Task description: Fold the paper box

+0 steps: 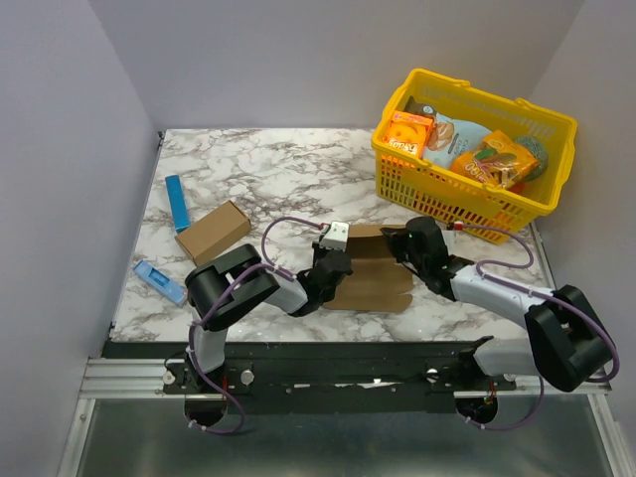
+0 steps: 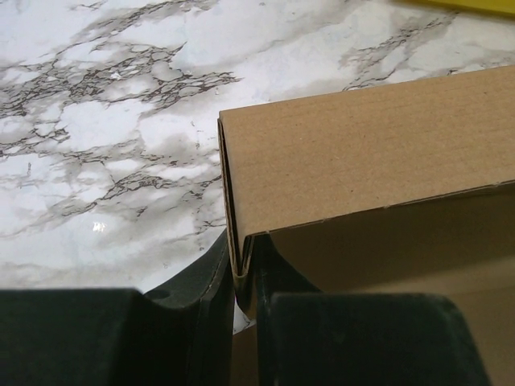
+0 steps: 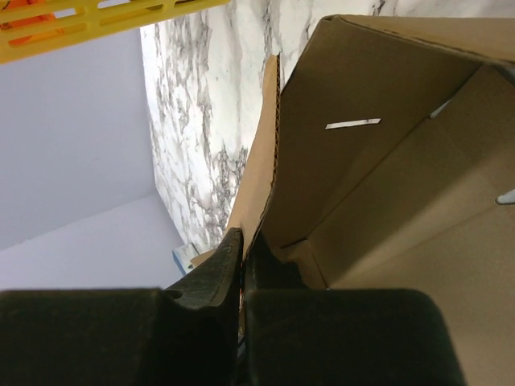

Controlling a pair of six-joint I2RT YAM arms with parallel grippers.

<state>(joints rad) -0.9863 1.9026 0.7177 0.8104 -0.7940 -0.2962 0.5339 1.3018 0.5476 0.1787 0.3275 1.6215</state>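
The paper box [image 1: 372, 275] is plain brown cardboard, partly folded, lying between my two arms at the table's near middle. My left gripper [image 1: 331, 260] is shut on its left wall; in the left wrist view the doubled wall [image 2: 354, 153] is pinched between my fingers [image 2: 211, 281]. My right gripper [image 1: 412, 241] is closing on the far right wall; in the right wrist view the raised wall [image 3: 354, 137] with a slot stands between my fingers [image 3: 225, 257].
A yellow basket [image 1: 556, 124] with orange snack boxes stands at the back right. Another small brown carton [image 1: 213, 231] lies at the left, with a blue stick [image 1: 177, 203] behind it and a blue packet [image 1: 159, 281] near the left front edge.
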